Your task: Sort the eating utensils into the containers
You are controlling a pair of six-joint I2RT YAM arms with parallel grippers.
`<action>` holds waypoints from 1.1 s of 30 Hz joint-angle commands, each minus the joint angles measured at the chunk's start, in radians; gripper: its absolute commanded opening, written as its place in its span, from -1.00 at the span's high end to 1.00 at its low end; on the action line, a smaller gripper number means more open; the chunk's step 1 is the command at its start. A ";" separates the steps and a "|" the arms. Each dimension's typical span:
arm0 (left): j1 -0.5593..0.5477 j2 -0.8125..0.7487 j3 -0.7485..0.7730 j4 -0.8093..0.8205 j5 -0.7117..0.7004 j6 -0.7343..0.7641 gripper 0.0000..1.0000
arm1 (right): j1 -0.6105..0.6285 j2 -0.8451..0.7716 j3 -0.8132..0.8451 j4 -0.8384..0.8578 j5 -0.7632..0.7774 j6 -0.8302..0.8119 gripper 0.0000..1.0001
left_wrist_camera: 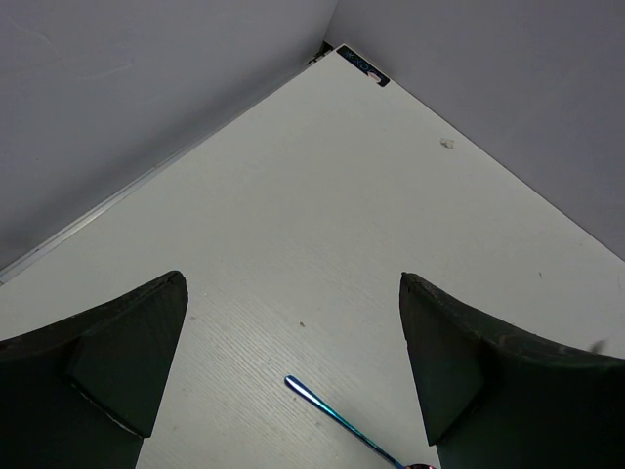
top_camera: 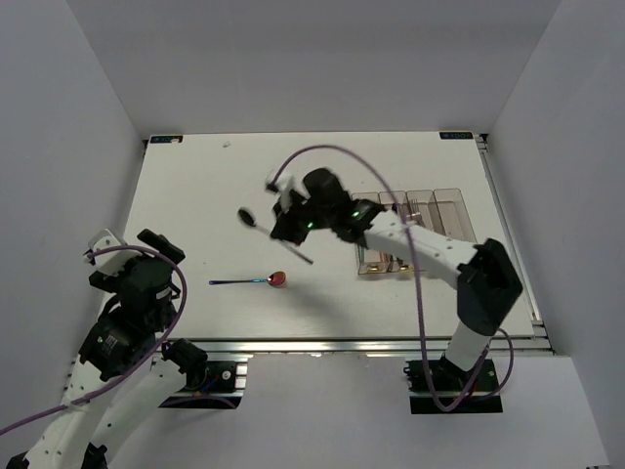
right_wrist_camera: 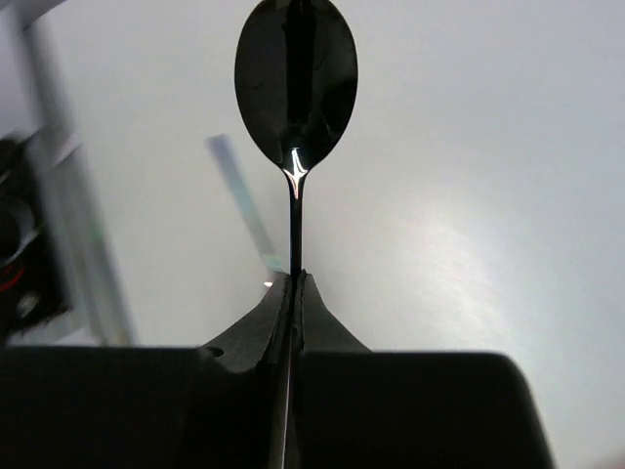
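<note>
Spoon sorting looks mid-carry. Left gripper point(left_wrist_camera: 293, 322) gapes wide, holding nothing, above the table point(top_camera: 195, 195), where a red-bowled spoon point(top_camera: 256, 281) lies. Right gripper point(right_wrist_camera: 294, 288) is clenched on the handle of the black spoon point(right_wrist_camera: 296, 83), held aloft. The next move probably calls for a swing right to the bins point(top_camera: 430, 210).

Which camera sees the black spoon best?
Right wrist view: the black spoon fills the picture, handle pinched in the right tool. The top view shows it small; the left wrist view misses it.
</note>
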 commanded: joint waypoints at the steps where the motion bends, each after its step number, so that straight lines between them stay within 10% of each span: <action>1: 0.001 -0.009 -0.004 0.007 0.007 0.010 -0.96 | -0.219 -0.110 -0.057 -0.040 0.188 0.177 1.00; 7: 0.001 -0.002 -0.011 0.034 0.045 0.036 -0.96 | -0.518 -0.244 -0.137 -0.215 0.415 -0.050 1.00; 15: -0.001 0.012 -0.024 0.070 0.125 0.071 -0.96 | -0.834 -0.200 -0.133 -0.234 0.357 -0.084 1.00; 33: -0.068 -0.009 -0.028 0.064 0.112 0.063 -0.96 | -0.970 -0.235 -0.400 -0.068 0.558 -0.180 1.00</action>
